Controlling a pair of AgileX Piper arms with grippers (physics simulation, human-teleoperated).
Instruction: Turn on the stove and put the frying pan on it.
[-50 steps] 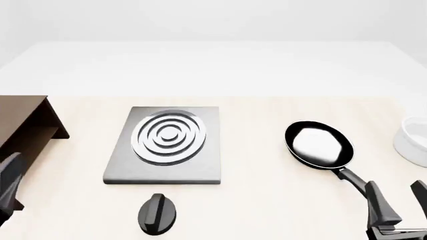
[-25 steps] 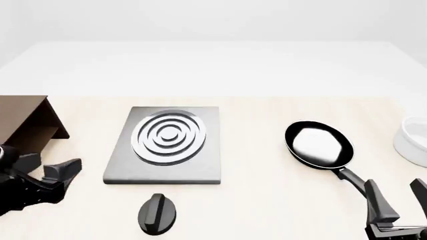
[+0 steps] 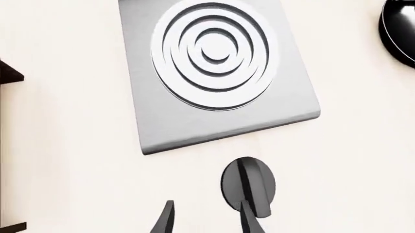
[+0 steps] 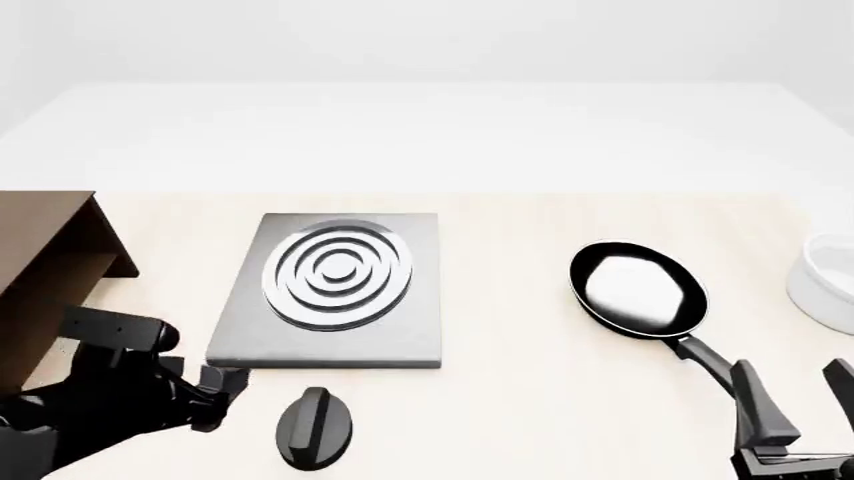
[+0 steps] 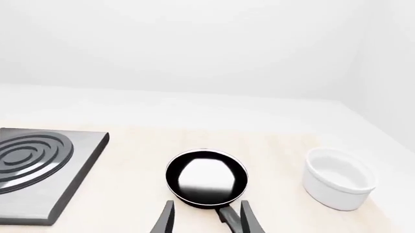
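The grey stove slab (image 4: 327, 330) with its ringed burner (image 4: 336, 270) lies left of centre; it also shows in the left wrist view (image 3: 194, 121). The black oval knob (image 4: 316, 428) lies in front of it. My left gripper (image 4: 220, 392) is open, just left of the knob (image 3: 248, 187); in the left wrist view (image 3: 206, 216) one finger overlaps the knob. The black frying pan (image 4: 638, 288) sits to the right, handle (image 4: 707, 360) toward me. My right gripper (image 4: 798, 400) is open, and in its wrist view (image 5: 206, 216) the handle's end (image 5: 227, 213) lies between the fingers.
A white bowl (image 4: 825, 280) stands at the right edge, beside the pan (image 5: 206, 177) in the right wrist view, where the bowl (image 5: 338, 178) is close. A brown wooden cabinet (image 4: 47, 250) stands at the left edge. The pale table (image 4: 534, 400) runs between stove and pan.
My left arm has swung in from the left edge and its open gripper has come close to the knob. The right gripper has barely moved. Pan, stove and knob are unmoved.
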